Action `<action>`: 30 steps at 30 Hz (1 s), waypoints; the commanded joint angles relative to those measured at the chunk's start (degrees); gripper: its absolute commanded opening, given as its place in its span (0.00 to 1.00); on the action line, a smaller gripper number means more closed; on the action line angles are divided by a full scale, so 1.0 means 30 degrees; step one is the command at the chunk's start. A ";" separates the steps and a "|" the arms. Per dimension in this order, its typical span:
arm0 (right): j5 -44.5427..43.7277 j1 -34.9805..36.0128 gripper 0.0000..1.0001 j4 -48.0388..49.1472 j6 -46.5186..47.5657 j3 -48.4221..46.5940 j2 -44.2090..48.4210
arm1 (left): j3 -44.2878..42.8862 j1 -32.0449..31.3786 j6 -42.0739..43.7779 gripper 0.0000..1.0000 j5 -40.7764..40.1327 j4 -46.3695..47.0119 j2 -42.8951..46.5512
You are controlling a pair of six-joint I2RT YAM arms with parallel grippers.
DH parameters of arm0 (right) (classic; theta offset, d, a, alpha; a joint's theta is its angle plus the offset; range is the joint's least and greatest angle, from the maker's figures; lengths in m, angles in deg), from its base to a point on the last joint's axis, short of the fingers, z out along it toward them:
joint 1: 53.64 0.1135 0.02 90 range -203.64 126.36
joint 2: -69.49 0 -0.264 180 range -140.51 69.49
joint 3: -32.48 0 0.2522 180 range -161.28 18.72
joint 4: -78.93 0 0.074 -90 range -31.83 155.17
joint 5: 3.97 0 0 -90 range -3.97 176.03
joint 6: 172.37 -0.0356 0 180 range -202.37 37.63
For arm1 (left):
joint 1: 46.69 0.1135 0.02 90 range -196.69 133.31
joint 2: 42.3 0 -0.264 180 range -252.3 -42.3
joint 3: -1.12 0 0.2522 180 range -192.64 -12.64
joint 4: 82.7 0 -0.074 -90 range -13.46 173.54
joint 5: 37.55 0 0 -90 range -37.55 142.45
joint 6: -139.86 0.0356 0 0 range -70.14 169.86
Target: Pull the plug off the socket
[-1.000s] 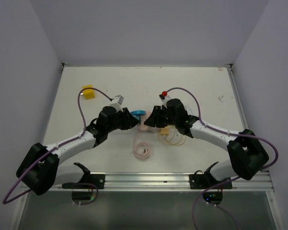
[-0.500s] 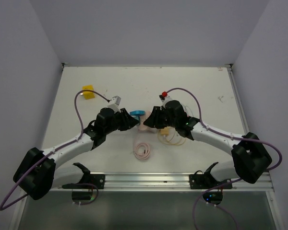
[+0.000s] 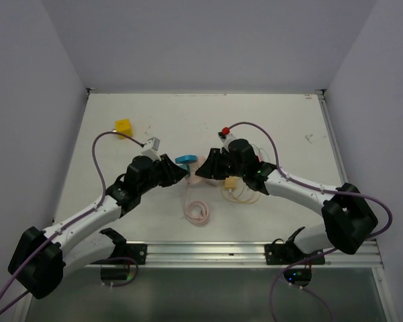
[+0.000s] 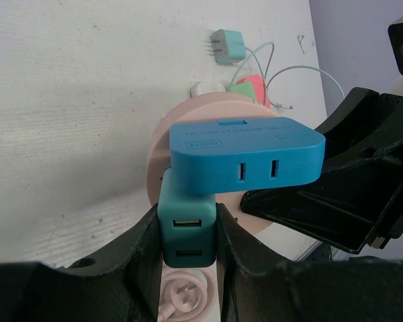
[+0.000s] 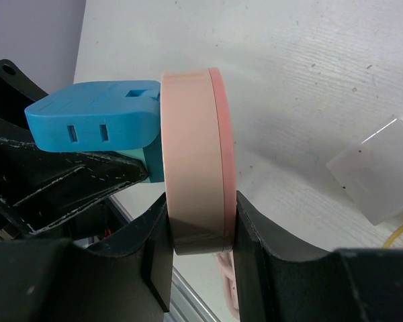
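We find the teal boxy plastic plug [image 4: 186, 208] near the middle of the white table [image 3: 289, 127]. It sits against the face of the round pink plastic socket disc [image 5: 191, 141], with a blue flat plastic adapter [image 4: 245, 157] at twelve o'clock of it in the left wrist view. Whether its prongs are fully seated is hidden from us. The left gripper [image 4: 186, 228] reaches in from eight o'clock and is clenched on the plug's two flat sides. The right gripper [image 5: 200, 215] comes from four o'clock and clamps the disc across its thickness. We judge the plug light, rigid and hard-shelled, so it will not give under the pads, but its smooth sides could slip. The flat sides low on the body are the right hold, and we think a straight pull along the prongs, with the disc braced, spares the prongs from bending
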 commanded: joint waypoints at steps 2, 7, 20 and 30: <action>-0.6295 -0.1389 0.00 -0.1496 0.0837 -0.0211 -0.0447 | -0.1135 0.0018 0.0099 0.00 -0.0433 -0.3389 0.1702; -0.6735 -0.1389 0.00 -0.1351 0.0720 -0.0035 -0.0710 | -0.1343 0.0018 -0.0780 0.00 0.0209 -0.4301 0.1849; -0.6005 -0.1360 0.00 -0.0121 0.0514 -0.0416 -0.1678 | -0.3012 -0.0041 -0.0871 0.00 -0.1343 -0.7114 0.2671; -0.2490 -0.1389 0.00 -0.0060 0.1889 0.0432 0.2916 | -0.4154 0.2387 0.2351 0.00 0.0500 -0.5680 -0.1159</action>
